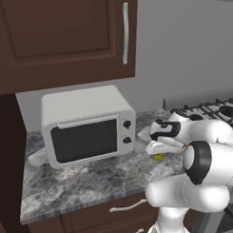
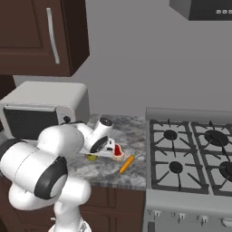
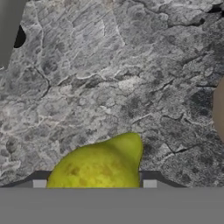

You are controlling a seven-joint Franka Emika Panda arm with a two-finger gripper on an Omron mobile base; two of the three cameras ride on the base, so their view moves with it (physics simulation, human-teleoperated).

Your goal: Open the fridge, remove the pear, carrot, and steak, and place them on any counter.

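Note:
The yellow-green pear (image 3: pixel 98 165) lies on the grey marbled counter (image 3: pixel 109 78), low between my fingertips (image 3: pixel 149 183), which stand wide apart on either side of it. From the base cameras my gripper (image 2: pixel 108 153) hangs tilted just over the counter (image 2: pixel 108 174). The pear (image 2: pixel 92 157) peeks out under the hand, the red steak (image 2: pixel 118 152) sits right beside its tip, and the orange carrot (image 2: pixel 127 163) lies a little nearer the front edge. A bit of pear (image 1: pixel 158 157) shows below the gripper (image 1: pixel 156 148). The fridge is out of view.
A white microwave (image 1: pixel 88 131) stands on the counter to the left, under a dark brown wall cabinet (image 1: pixel 63 39). A gas stove (image 2: pixel 195 158) adjoins the counter on the right. Drawers with silver handles (image 1: pixel 127 207) run below. A tan rim (image 3: pixel 218 109) sits at the hand view's right edge.

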